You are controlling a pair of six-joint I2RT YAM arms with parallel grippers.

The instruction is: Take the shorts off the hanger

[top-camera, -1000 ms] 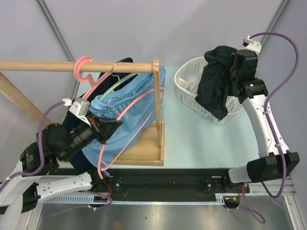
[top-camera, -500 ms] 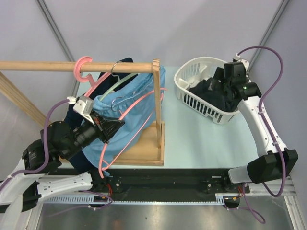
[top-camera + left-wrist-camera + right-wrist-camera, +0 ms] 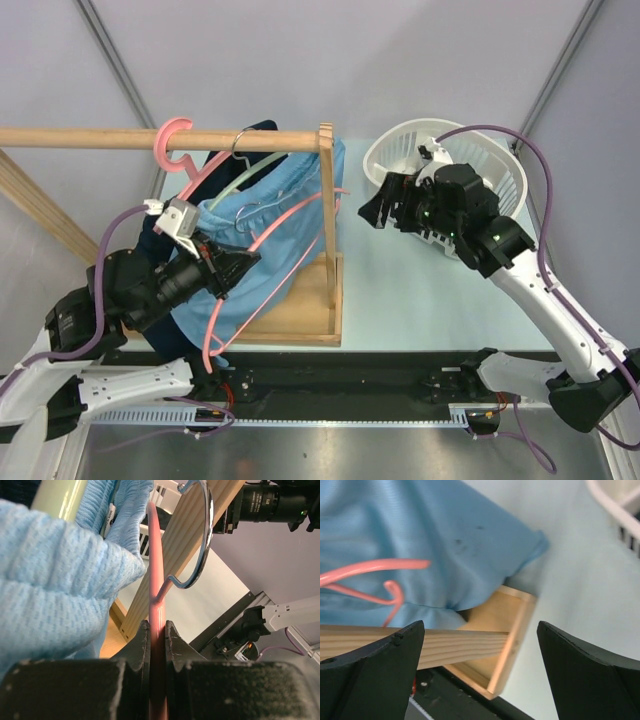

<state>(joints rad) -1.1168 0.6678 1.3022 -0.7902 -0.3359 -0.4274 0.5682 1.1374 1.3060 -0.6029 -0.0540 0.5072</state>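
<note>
Left gripper [image 3: 157, 645]: jaws almost closed, black pads pinching the thin, glossy pink plastic hanger [image 3: 156, 580]. The rod runs straight out ahead of the jaws. Likely purpose was to steady the hanger so its cloth could be pulled without it swinging.

Just beside the jaws, bunched against the rod, are the light sky-blue soft knit shorts [image 3: 60, 590]. The weave is nubbly and limp, and the shorts hang on another hanger behind.

Ahead of the jaws a shiny bent metal wire hook [image 3: 205, 540] curves across a pale, grained wooden post [image 3: 185, 550].

Right gripper [image 3: 380, 205]: jaws spread wide, holding nothing. Through its gap the same post shows close below. Beyond that lie smooth folds of the blue shorts and loops of the pink hanger. It looks poised to reach for the free edge of the cloth.

Behind this gripper is a white slotted plastic laundry basket [image 3: 400, 140], probably the drop-off place.

Far beyond the left jaws, dark navy fabric [image 3: 258, 130] shows behind the blue shorts. Which hanger carries it cannot be told.
</note>
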